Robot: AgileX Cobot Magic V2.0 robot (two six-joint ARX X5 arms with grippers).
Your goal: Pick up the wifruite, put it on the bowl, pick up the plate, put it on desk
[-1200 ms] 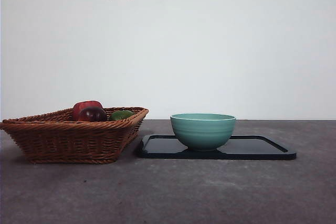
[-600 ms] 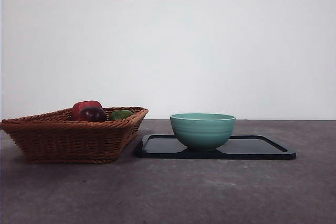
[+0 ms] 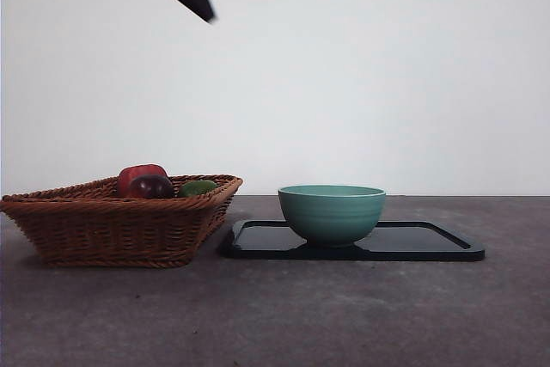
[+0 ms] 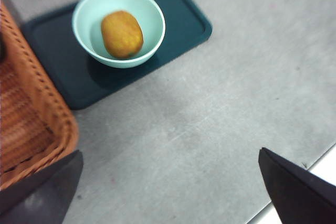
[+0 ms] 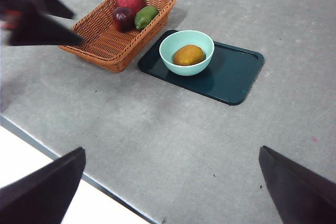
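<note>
Orange-brown wifruite (image 5: 188, 55) lying inside the teal bowl (image 5: 174, 43). Bowl standing on the left part of the dark plate (image 5: 236, 74), flat on the grey worktop (image 5: 157, 129). Just left, a wicker basket (image 5: 100, 40) with red, purple and green fruit. Left gripper (image 4: 168, 192) and right gripper (image 5: 170, 190) both high above the worktop, jaws wide apart, holding nothing

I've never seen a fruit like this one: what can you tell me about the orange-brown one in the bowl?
The wifruite is a small, egg-shaped, orange-brown fruit with dull, smooth, faintly speckled skin. It lies on its side at the bottom of the teal bowl, well below the rim. The bowl stands on a dark tray. Nothing grips it.
</note>
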